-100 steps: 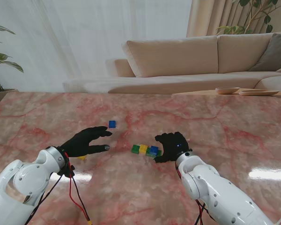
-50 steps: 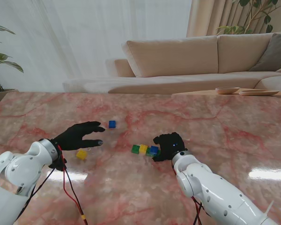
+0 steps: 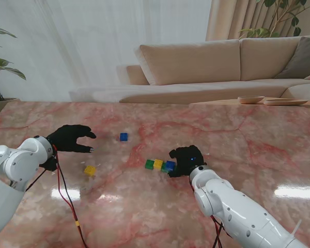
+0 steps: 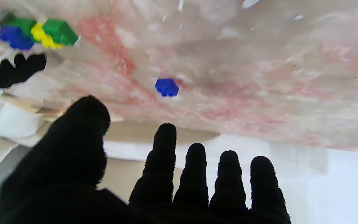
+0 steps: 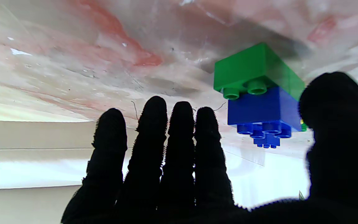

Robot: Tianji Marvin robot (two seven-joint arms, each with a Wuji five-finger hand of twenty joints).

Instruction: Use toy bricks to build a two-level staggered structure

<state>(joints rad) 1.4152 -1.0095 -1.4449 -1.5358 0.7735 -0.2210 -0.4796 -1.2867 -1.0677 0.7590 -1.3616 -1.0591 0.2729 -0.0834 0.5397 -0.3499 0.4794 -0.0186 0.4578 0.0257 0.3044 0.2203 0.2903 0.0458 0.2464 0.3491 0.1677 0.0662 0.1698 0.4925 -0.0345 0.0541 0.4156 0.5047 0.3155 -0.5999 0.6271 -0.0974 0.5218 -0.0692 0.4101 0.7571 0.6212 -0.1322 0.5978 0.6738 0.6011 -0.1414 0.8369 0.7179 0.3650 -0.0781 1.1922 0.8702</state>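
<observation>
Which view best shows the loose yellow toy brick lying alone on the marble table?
The stand view: the loose yellow toy brick lies unobstructed near the left hand. Neither wrist view shows it.

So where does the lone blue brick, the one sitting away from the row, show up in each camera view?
Stand view: the lone blue brick lies on the table, farther from me than the brick row, between the two hands.
Left wrist view: it sits mid-picture, beyond the fingertips.
Right wrist view: it is the small blue brick farther off, just below the row's larger blue brick, left of the thumb.
Shared landmark: the brick row, also seen from the left wrist and from the right wrist.
</observation>
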